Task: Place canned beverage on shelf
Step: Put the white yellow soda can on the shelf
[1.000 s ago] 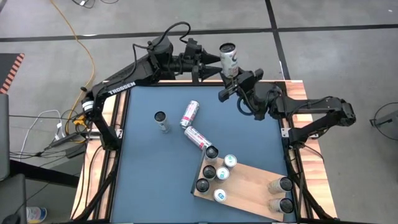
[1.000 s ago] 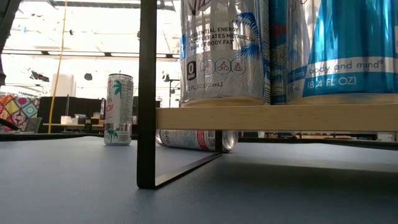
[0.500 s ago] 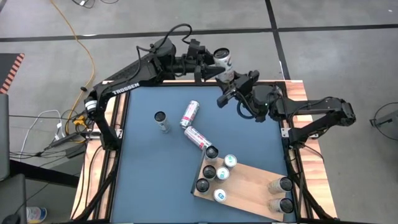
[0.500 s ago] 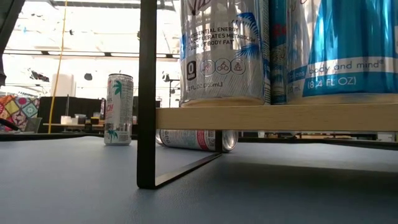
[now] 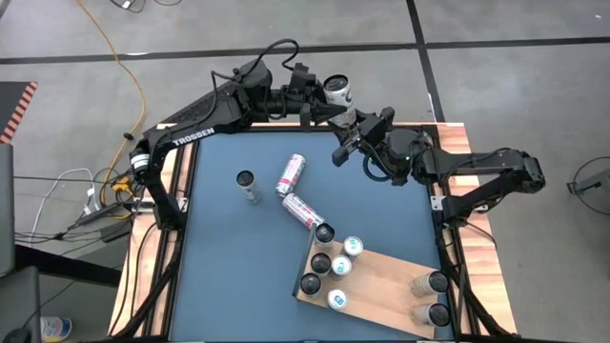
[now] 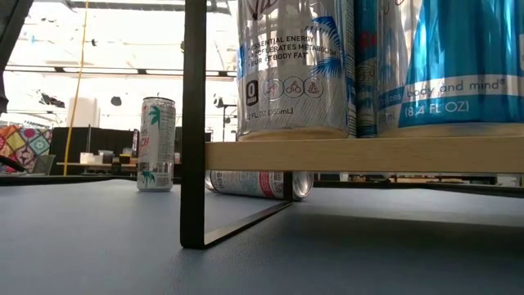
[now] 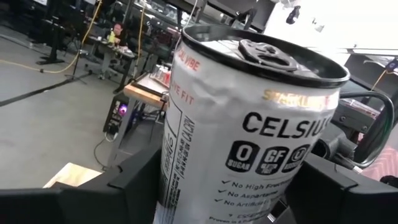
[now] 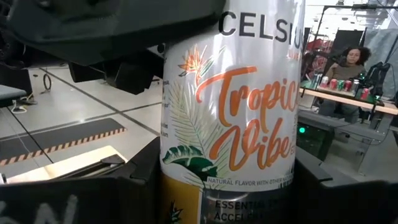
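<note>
Left gripper (image 5: 324, 101) and right gripper (image 5: 355, 135) both pinch the can (image 5: 338, 93) past the table's far edge.

In the low view the shelf (image 6: 364, 154) runs out of the picture on the right, and the cans (image 6: 295, 65) standing on it are cut at the top. Under the shelf, its dark leg (image 6: 194, 123) partly hides a lying can (image 6: 250, 183).

In both wrist views the bottom of the held can (image 7: 249, 124) is out of frame.
</note>
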Robot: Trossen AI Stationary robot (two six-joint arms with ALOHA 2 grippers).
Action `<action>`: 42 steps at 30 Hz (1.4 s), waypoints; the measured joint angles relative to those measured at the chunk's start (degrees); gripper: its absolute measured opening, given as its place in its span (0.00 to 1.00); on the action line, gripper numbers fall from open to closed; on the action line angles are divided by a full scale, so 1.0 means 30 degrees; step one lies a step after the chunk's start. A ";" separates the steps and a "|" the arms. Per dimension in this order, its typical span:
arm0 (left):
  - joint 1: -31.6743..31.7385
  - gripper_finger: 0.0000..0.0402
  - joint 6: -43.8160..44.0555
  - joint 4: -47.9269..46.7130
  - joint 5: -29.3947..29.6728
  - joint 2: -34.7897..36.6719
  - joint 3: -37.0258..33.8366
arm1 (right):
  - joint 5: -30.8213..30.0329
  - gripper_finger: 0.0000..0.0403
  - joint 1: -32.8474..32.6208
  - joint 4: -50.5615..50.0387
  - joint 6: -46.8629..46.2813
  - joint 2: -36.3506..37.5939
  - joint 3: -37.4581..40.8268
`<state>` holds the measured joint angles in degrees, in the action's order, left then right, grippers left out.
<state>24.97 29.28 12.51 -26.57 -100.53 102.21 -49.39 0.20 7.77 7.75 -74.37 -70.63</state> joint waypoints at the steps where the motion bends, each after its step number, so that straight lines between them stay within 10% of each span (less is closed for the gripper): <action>1: 0.0000 0.64 0.0005 -0.0007 0.0008 0.0000 0.0000 | 0.0002 0.53 0.0003 -0.0045 -0.0037 0.0000 0.0000; 13: 0.0212 0.63 0.0419 -0.0183 -0.0983 -0.0029 -0.0007 | 0.0019 0.93 -0.0343 -0.1264 0.0770 0.0256 -0.0015; 26: 0.1610 0.63 0.1340 -0.0072 -1.0474 -0.0029 -0.0007 | 0.5347 0.91 -0.1000 -0.7014 0.0239 0.5073 -0.0870; 42: 0.0891 0.63 -0.0734 -0.2559 -1.2762 0.0000 -0.0007 | 1.0312 0.91 0.0362 -2.4665 -0.0419 -0.2120 -1.7117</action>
<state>27.64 27.08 4.84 -64.85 -100.53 102.19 -18.45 1.28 -66.22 6.49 -80.73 -121.98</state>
